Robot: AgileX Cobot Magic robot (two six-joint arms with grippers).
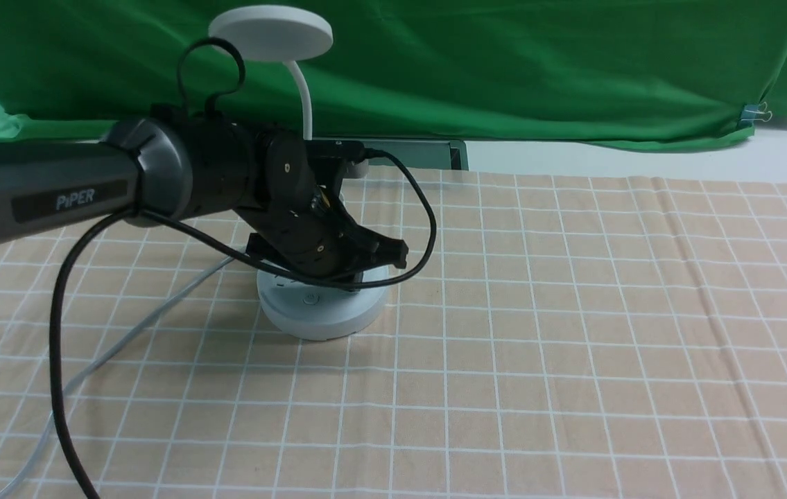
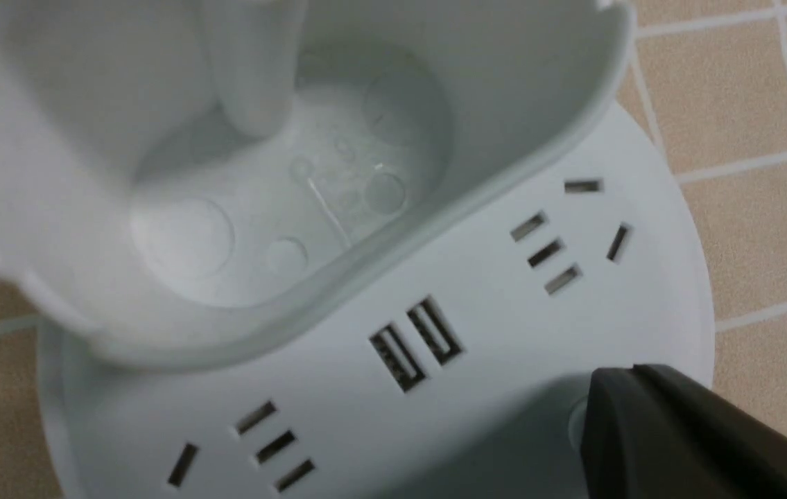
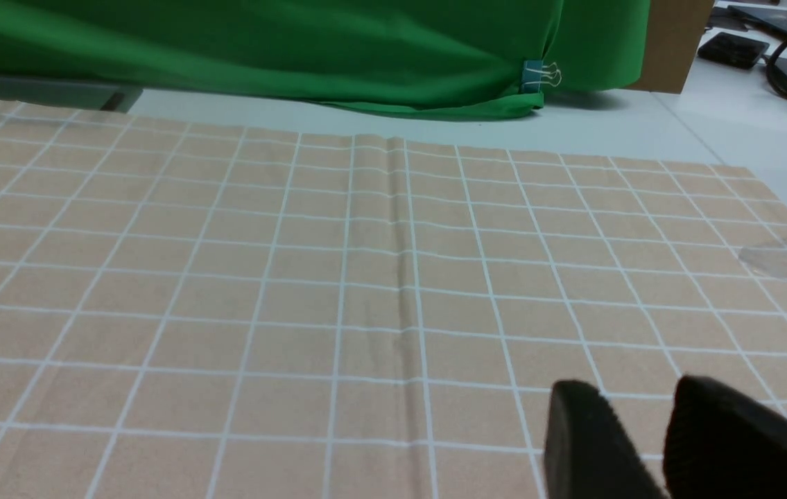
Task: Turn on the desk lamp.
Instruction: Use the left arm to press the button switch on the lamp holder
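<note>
The white desk lamp stands at the left middle of the checked cloth, with its disc head high on a thin curved neck and its round base on the cloth. No glow shows on the head. My left gripper is shut and hangs just over the base's top. In the left wrist view its joined tips cover most of a small round button near the base's rim, beside the USB ports and the oval cup holder. My right gripper hovers open over bare cloth.
The lamp's grey cord trails from the base to the front left. My left arm's black cable loops down beside it. A green backdrop with a binder clip closes off the back; the cloth's far edge meets a white tabletop.
</note>
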